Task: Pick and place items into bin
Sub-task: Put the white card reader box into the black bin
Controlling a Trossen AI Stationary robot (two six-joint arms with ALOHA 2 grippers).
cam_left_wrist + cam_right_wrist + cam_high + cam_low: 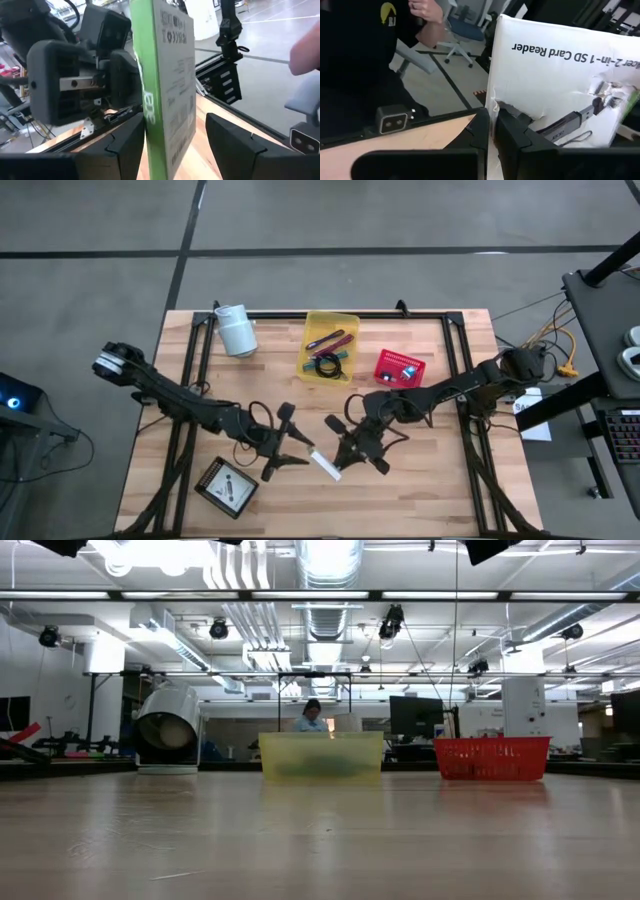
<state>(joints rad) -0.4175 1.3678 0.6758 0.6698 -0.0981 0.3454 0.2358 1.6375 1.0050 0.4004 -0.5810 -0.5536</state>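
A white and green card-reader box [325, 465] is held on edge between my two grippers over the table's middle, near side. My right gripper [340, 454] is shut on it; the right wrist view shows the box's white printed face [555, 85]. My left gripper [298, 448] is open, and in its wrist view its fingers [235, 145] stand on either side of the box [170, 75]. The yellow bin [331, 346] holds a magenta stick [331, 339], a teal tool [335, 352] and a coiled black cable [326, 366]. My right gripper [495, 135] pinches the box between its two fingers by one edge [495, 107], beside the white printed face. The box stands upright on edge in the hold. Its lower edge is clear of the table.
A white cup [236, 330] lies on its side by the far left corner. A red basket [398, 368] sits right of the yellow bin. A dark-framed flat device [225, 487] lies near the left near edge. A person [365, 55] stands beyond the table.
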